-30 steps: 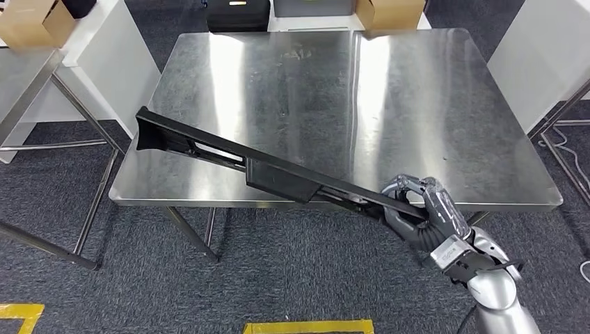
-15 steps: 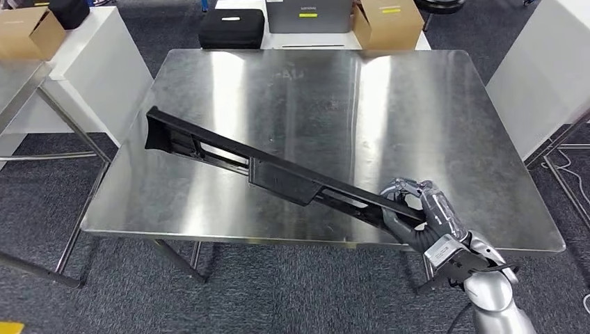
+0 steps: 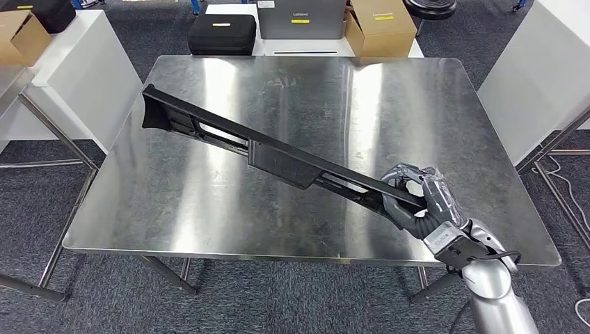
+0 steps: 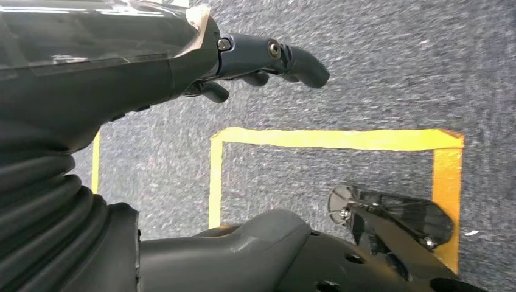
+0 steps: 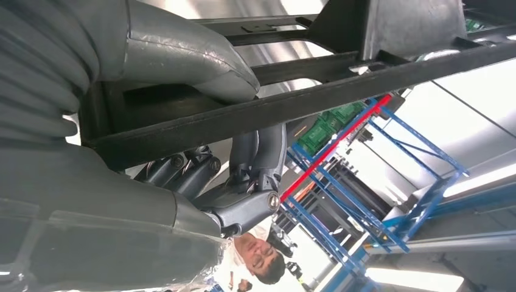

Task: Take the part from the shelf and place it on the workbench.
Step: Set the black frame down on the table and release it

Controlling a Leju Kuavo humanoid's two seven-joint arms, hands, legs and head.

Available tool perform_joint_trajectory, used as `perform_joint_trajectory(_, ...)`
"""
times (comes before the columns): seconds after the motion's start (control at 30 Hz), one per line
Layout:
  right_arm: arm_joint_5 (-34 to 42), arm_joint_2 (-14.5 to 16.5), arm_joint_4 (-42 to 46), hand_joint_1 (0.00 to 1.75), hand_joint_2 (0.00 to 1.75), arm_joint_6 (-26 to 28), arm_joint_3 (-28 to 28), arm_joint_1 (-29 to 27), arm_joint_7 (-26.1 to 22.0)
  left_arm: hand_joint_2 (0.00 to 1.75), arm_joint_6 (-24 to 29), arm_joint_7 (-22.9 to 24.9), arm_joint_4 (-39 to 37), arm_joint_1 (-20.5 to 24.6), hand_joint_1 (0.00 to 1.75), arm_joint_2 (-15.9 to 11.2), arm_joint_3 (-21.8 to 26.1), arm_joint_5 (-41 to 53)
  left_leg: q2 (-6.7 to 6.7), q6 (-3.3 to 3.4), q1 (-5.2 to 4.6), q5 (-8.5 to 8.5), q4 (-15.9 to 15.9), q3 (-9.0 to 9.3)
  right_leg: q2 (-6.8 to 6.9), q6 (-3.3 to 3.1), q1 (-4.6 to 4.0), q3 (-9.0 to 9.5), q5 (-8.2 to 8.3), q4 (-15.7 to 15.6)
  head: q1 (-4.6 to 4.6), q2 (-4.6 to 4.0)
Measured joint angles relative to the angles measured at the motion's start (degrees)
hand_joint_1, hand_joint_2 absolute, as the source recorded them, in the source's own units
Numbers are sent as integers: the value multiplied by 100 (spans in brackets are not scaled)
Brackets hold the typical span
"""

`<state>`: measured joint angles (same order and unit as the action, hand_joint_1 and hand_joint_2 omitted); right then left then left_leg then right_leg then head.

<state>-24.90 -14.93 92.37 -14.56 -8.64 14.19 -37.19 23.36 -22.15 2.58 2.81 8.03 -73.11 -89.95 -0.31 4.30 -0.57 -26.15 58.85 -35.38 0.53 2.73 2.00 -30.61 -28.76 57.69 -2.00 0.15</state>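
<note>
Steel workbench (image 3: pixel 209 209) sits ahead of me on grey carpet, cardboard boxes (image 3: pixel 379 28) and a black case (image 3: pixel 222 33) behind it. My right hand (image 3: pixel 417 202) grips one end of the long black plastic part (image 3: pixel 278 161), which stretches diagonally over the bench top toward its far left corner. My left hand (image 4: pixel 268 58) hangs over yellow floor tape (image 4: pixel 341 139), fingers loosely apart, holding nothing.

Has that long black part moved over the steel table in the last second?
Yes. The long black part, held by the right hand, has moved farther in over the workbench; its far end now lies beyond the near edge, toward the back.
</note>
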Motion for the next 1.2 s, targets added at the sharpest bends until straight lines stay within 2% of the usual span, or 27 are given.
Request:
perform_joint_trajectory(0.07, -22, 23, -1, 175, 175, 32, -18, -12, 40, 175, -5, 11, 1, -2, 0, 13, 0, 0, -8, 14, 14, 66, -122, 105, 1, 31, -24, -27, -72, 86, -1, 0)
perform_joint_trajectory(0.1, -27, 27, -1, 175, 175, 54, -26, -26, 49, 175, -5, 22, 2, -1, 0, 20, 0, 0, -9, 28, 26, 99, -188, 159, -5, 14, -41, -116, -174, 287, 8, 0)
perform_joint_trajectory(0.17, -38, 28, -4, 175, 175, 108, -36, -80, 52, 175, -7, 52, 2, -1, 0, 29, 0, 1, -13, 63, 21, 117, -236, 197, -21, -54, -44, -488, -476, 1008, 18, 0)
perform_joint_trajectory(0.2, -45, 28, -11, 175, 175, 130, -38, -112, 47, 175, -7, 74, 2, -1, 0, 31, 0, 1, -19, 73, 7, 112, -235, 198, -25, -60, -44, -691, -587, 1361, 22, 0)
perform_joint_trajectory(0.23, -57, 28, -22, 175, 175, 146, -40, -141, 38, 175, -7, 97, 2, -1, 0, 31, 0, 1, -29, 80, -7, 105, -234, 200, -27, -40, -44, -829, -621, 1562, 21, 0)
perform_joint_trajectory(0.27, -70, 27, -37, 175, 175, 158, -45, -158, 27, 175, -7, 121, 3, -2, 0, 32, 0, 1, -41, 82, -20, 99, -231, 204, -27, -1, -45, -862, -560, 1551, 21, 0)
perform_joint_trajectory(0.3, -84, 27, -51, 175, 175, 168, -53, -164, 17, 175, -5, 142, 3, -2, 0, 34, 0, 1, -52, 78, -31, 92, -225, 212, -27, 46, -47, -777, -414, 1312, 21, 0)
perform_joint_trajectory(0.33, -99, 29, -63, 175, 175, 178, -63, -161, 9, 175, -2, 158, 4, -1, 0, 35, 0, 1, -65, 68, -38, 80, -212, 219, -27, 87, -50, -599, -221, 902, 21, 0)
perform_joint_trajectory(0.37, -114, 32, -75, 175, 175, 186, -74, -149, 4, 175, 3, 168, 4, 0, 0, 38, 0, 1, -74, 48, -54, 60, -185, 218, -29, 96, -60, -418, -46, 498, 21, 0)
perform_joint_trajectory(0.4, -127, 38, -87, 175, 175, 193, -86, -131, 2, 175, 10, 177, 4, 1, 0, 40, 0, 1, -81, 24, -69, 39, -159, 211, -31, 73, -75, -270, 86, 186, 20, 0)
perform_joint_trajectory(0.43, -139, 47, -103, 175, 175, 200, -96, -108, 2, 175, 21, 184, 4, 1, 0, 42, 1, 1, -86, 2, -83, 21, -136, 203, -33, 34, -90, -184, 161, 6, 19, 0)
perform_joint_trajectory(0.47, -148, 58, -125, 175, 175, 205, -105, -76, 3, 175, 36, 189, 4, 0, 0, 45, 3, 1, -88, -17, -95, 11, -122, 194, -35, -13, -105, -166, 187, -34, 16, 0)
perform_joint_trajectory(0.57, -165, 115, -244, 175, 175, 237, -132, 83, 11, 175, 82, 193, 3, -2, 0, 49, 38, 1, -81, -91, -82, -65, -27, 153, -33, -107, -43, -149, 235, -63, 9, 0)
perform_joint_trajectory(0.63, -156, 153, -377, 175, 175, 287, -141, 229, 26, 175, 90, 193, 2, -3, 0, 53, 78, 0, -69, -185, -37, -362, 441, -56, -28, -150, -6, -144, 248, -74, -15, 0)
perform_joint_trajectory(0.7, -134, 174, -563, 175, 175, 358, -132, 357, 41, 175, 87, 192, 2, -5, 0, 53, 108, -3, -57, -266, 26, -730, 1197, -420, -19, -161, 3, -147, 246, -73, -35, 0)
perform_joint_trajectory(0.73, -122, 180, -663, 175, 175, 393, -121, 407, 48, 175, 83, 191, 1, -7, 0, 50, 117, -4, -53, -296, 57, -806, 1459, -555, -13, -159, 11, -147, 245, -72, -35, 0)
perform_joint_trajectory(0.77, -113, 183, -757, 175, 175, 419, -102, 448, 55, 175, 77, 190, 1, -9, 0, 46, 126, -5, -51, -321, 85, -772, 1528, -600, -7, -157, 24, -145, 244, -71, -36, 0)
perform_joint_trajectory(0.8, -102, 184, -844, 175, 175, 442, -75, 487, 62, 175, 68, 187, 0, -12, 0, 41, 133, -5, -47, -343, 112, -631, 1368, -529, -4, -153, 42, -142, 244, -69, -35, 0)
perform_joint_trajectory(0.87, -70, 177, -1001, 175, 175, 506, 14, 578, 93, 175, 37, 174, 0, -14, 0, 32, 140, -1, -26, -388, 163, -243, 598, -145, -5, -119, 69, -130, 239, -67, -39, 0)
perform_joint_trajectory(0.9, -52, 166, -1081, 175, 175, 550, 78, 635, 114, 175, 15, 163, 0, -12, 0, 30, 142, 3, -29, -389, 166, -118, 254, 30, -8, -82, 63, -132, 236, -67, -40, 0)
perform_joint_trajectory(0.93, -37, 146, -1179, 175, 175, 598, 159, 704, 141, 175, -11, 152, 0, -8, 0, 29, 143, 6, -35, -372, 157, -64, 41, 134, -10, -31, 49, -136, 236, -71, -36, 0)
perform_joint_trajectory(0.97, -28, 116, -1300, 175, 175, 646, 256, 782, 161, 175, -38, 145, 0, -5, 0, 30, 143, 8, -49, -335, 129, -66, -38, 166, -12, 28, 32, -141, 242, -83, -30, 0)
perform_joint_trajectory(1.03, -26, 27, -1604, 175, 175, 710, 480, 952, 160, 175, -87, 138, 0, -4, 0, 31, 143, 9, -76, -206, 63, -39, -61, 161, -11, 145, 29, -140, 259, -116, -21, 0)
perform_joint_trajectory(1.07, -29, -22, -1770, 175, 175, 727, 591, 1035, 143, 175, -104, 138, 0, -4, 0, 32, 142, 9, -82, -167, 39, -18, -82, 164, -8, 161, 38, -126, 269, -133, -16, 0)
perform_joint_trajectory(1.1, -31, -75, -1946, 175, 175, 740, 698, 1122, 118, 175, -115, 137, 1, -4, 0, 35, 142, 7, -87, -140, 23, 3, -104, 167, -5, 150, 48, -114, 276, -149, -9, 0)
perform_joint_trajectory(1.2, -40, -221, -2522, 175, 175, 806, 949, 1444, 20, 175, -115, 140, 2, -4, 0, 52, 142, 1, -87, -125, -9, 25, -115, 157, 1, 39, 76, -88, 312, -208, 9, 0)
